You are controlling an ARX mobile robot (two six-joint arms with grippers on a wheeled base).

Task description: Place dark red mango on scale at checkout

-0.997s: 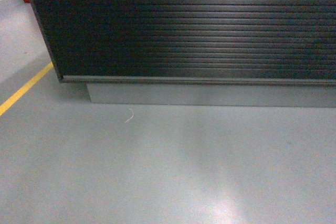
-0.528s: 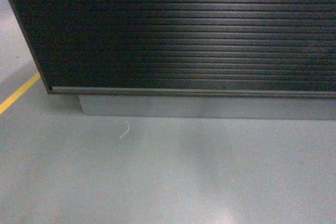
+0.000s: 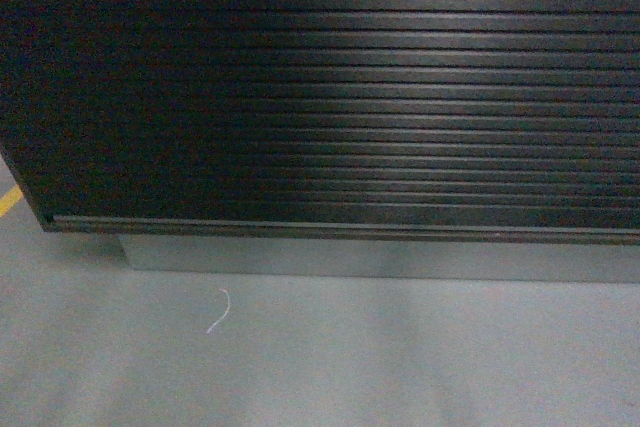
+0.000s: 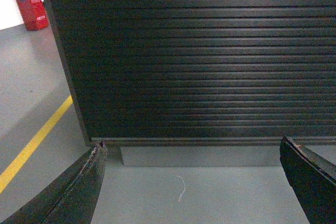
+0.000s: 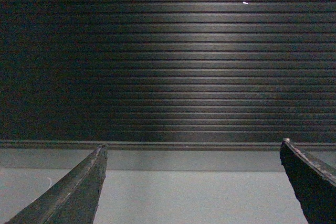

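The checkout [image 3: 340, 97] fills the head view as a near-black counter with a horizontally ribbed front, seen low down near its base. It also fills the left wrist view [image 4: 199, 56] and the right wrist view [image 5: 168, 56]. My left gripper [image 4: 191, 145] is open, its two dark fingers spread wide with nothing between them. My right gripper [image 5: 191, 148] is open too and holds nothing. Both point at the counter's foot. The dark red mango and the scale are out of view. Neither gripper shows in the head view.
A grey plinth [image 3: 380, 259] runs under the counter. Grey floor [image 3: 330, 357] lies in front, with a small white string [image 3: 219, 311]. A yellow floor line [image 4: 31, 148] runs left of the counter's corner. A red box [image 4: 32, 9] stands far left.
The counter has grown larger and shifted left in the head view; its base and the white string have slid down the frame. The yellow line has almost left the view.
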